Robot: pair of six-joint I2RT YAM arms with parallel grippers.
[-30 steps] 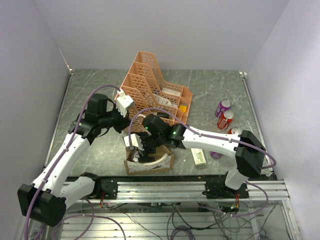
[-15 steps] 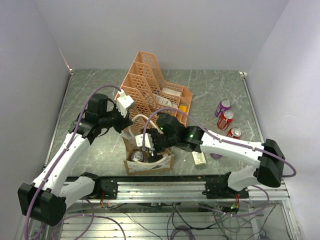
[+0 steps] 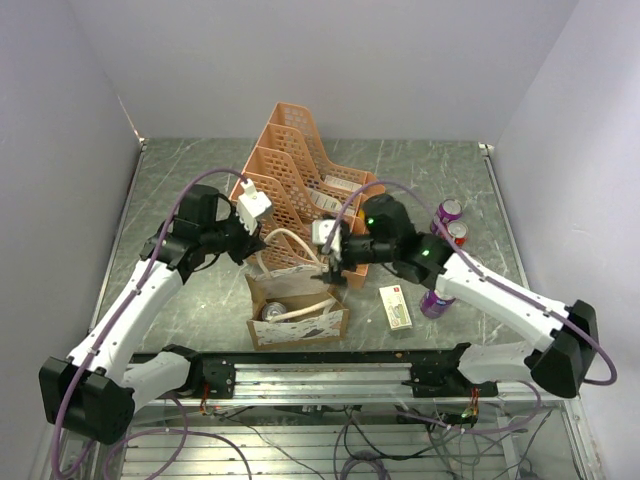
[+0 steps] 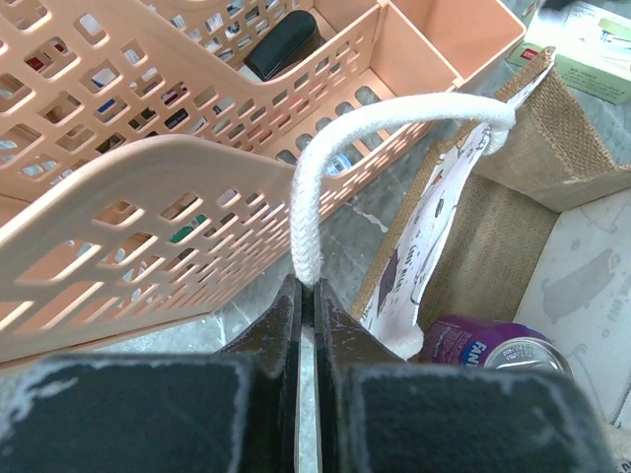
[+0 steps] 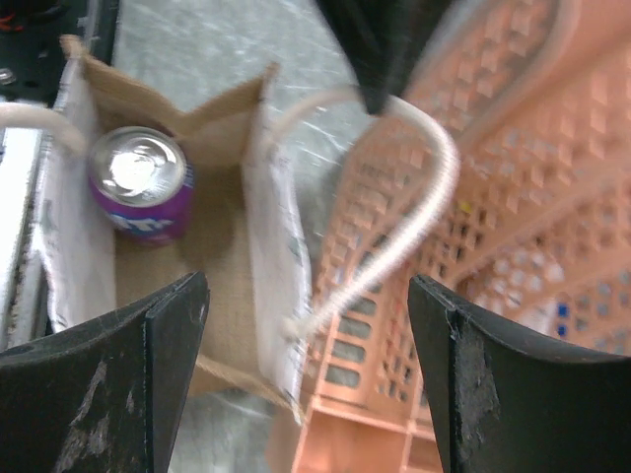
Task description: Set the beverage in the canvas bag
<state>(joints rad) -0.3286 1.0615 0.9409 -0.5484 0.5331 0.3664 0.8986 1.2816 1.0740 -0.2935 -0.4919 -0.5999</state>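
Beverage can [image 5: 140, 182], purple-sided with a silver top, standing upright on the floor of the canvas bag [image 3: 300, 328], at the left end of the bag; judged from this, the placing itself is done and what is left is to let go and withdraw. Left tool [image 4: 306, 294] is pinched narrow on the cream rope handle [image 4: 394, 113] of the far wall, holding the loop up and the mouth open, just beside the peach lattice file organizer [image 3: 300, 160]. Right tool [image 5: 306, 284] hangs above the far rim of the bag with its jaws spread wide and nothing between them. For a clean finish, the left tool should part in place before the arm moves, so that the rope drops free and the light bag is neither dragged nor tipped with the can inside; the right arm should rise straight, clear of the raised loop and the organizer. Spare cans [image 3: 446, 213] and a small carton [image 3: 395, 306] lie on the desk [image 3: 190, 180] to the right, apart from the bag.
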